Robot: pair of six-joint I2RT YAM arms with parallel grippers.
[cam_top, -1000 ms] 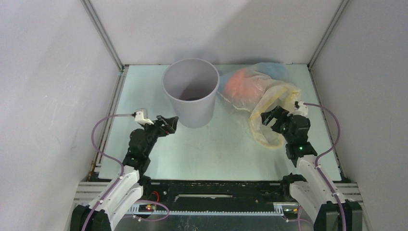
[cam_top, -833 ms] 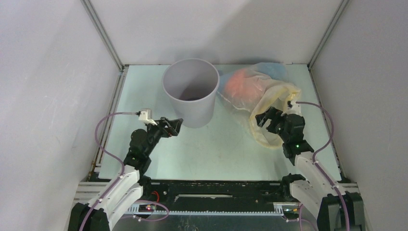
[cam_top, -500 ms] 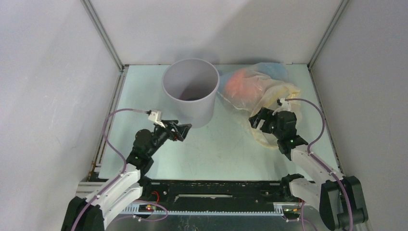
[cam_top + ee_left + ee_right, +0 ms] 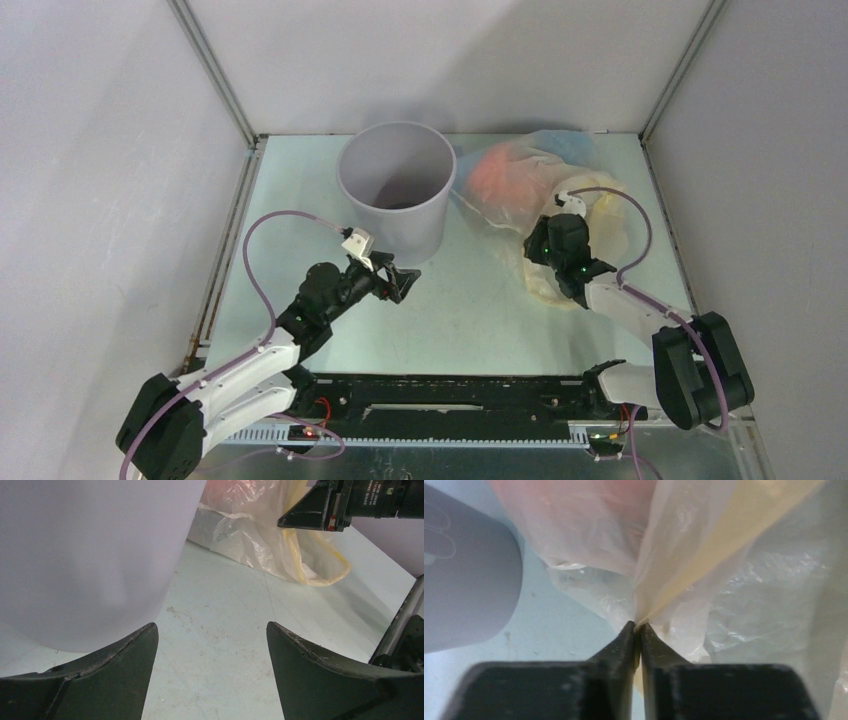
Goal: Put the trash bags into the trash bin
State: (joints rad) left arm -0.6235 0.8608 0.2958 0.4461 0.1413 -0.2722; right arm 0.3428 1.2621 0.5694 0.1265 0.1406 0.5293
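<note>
The light-grey trash bin [image 4: 395, 190] stands upright at the back centre. To its right the trash bags [image 4: 510, 180] lie in a crumpled heap, red-pink under pale yellow with a little blue at the back. My right gripper [image 4: 541, 246] is at the heap's near side. In the right wrist view it [image 4: 637, 625] is shut, pinching a fold of pale yellow film [image 4: 684, 575]. My left gripper [image 4: 402, 285] hovers just in front of the bin. Its jaws [image 4: 211, 626] are open over bare table, with the bin wall [image 4: 90, 555] on the left.
Grey enclosure walls and metal corner posts [image 4: 212, 70] surround the pale green table [image 4: 470, 310]. Purple cables loop off both wrists [image 4: 280, 225]. The right arm's links [image 4: 400, 625] show at the right edge of the left wrist view.
My right gripper has pushed left into the bag heap and closed on the yellow film. My left arm has reached rightward along the bin's front, its jaws still apart.
</note>
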